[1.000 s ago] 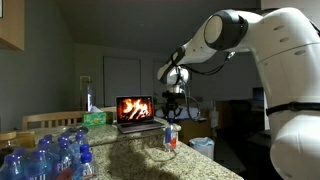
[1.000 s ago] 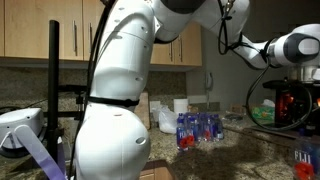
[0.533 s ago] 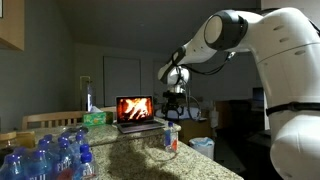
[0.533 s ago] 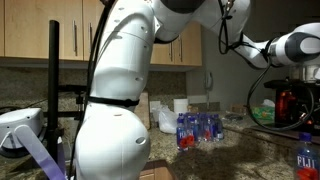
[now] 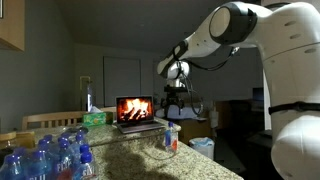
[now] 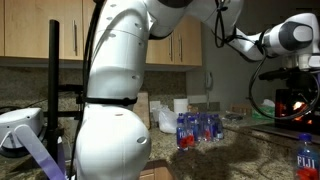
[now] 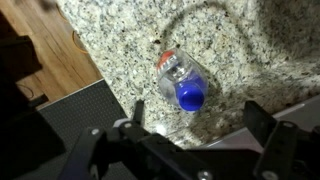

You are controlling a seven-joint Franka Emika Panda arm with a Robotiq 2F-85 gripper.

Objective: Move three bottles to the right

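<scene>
One clear bottle (image 7: 183, 82) with a blue cap and a red label band stands upright on the granite counter (image 7: 235, 40), seen from above in the wrist view. My gripper (image 7: 198, 128) hangs open above it, one finger on each side, touching nothing. In an exterior view the gripper (image 5: 175, 102) hovers a little above this bottle (image 5: 172, 138), which stands near the counter's end. The same bottle (image 6: 307, 158) shows at the lower right edge. Several identical bottles form a cluster (image 5: 50, 155) on the counter, and the cluster (image 6: 198, 128) also appears from the opposite side.
An open laptop (image 5: 135, 110) showing a fire picture sits behind the bottle, with a green box (image 5: 93, 118) beside it. The counter's edge lies close to the lone bottle; beyond it are wooden floor (image 7: 55, 50) and a dark mat (image 7: 85, 115).
The gripper has opened, let go of the bottle and risen a little above it. The bottle stays upright where it stood.
</scene>
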